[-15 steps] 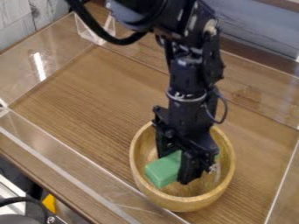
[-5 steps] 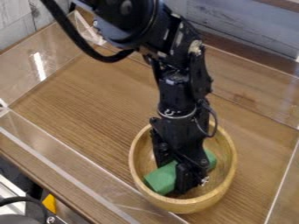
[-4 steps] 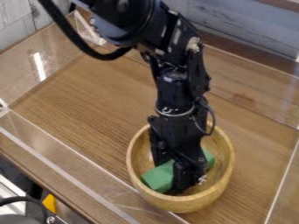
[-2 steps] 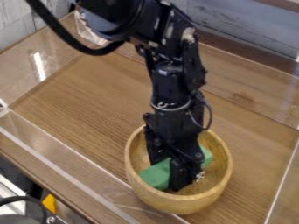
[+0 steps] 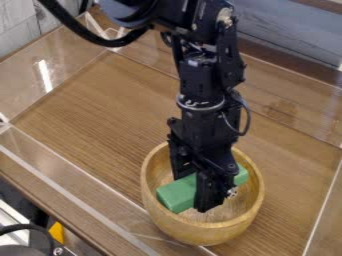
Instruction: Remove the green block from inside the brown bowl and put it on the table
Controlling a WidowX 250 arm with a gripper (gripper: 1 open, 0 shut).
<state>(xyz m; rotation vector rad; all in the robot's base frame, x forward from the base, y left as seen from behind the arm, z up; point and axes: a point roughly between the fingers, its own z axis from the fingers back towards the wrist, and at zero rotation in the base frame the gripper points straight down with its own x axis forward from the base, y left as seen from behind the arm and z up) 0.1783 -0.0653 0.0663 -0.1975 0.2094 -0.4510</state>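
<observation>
The light tan brown bowl [image 5: 163,218] sits on the table [image 5: 107,110] near the front right. My black gripper [image 5: 203,190] points down into it, its fingers shut across the middle of the green block [image 5: 175,194]. The block's left end sticks out below the fingers and a small green corner [image 5: 239,175] shows on the right. It hangs tilted inside the bowl, just above the bottom. The near fingertip is plainly in view in front of the block.
Clear acrylic walls [image 5: 54,205] edge the tabletop along the front and left. A pale slatted wall [image 5: 287,25] runs behind. The black arm [image 5: 201,70] rises from the bowl toward the upper left. Bare wood lies left of and behind the bowl.
The gripper has risen a little with the green block in its fingers, and the block's left end now sits higher in the bowl. The bowl has shifted slightly left.
</observation>
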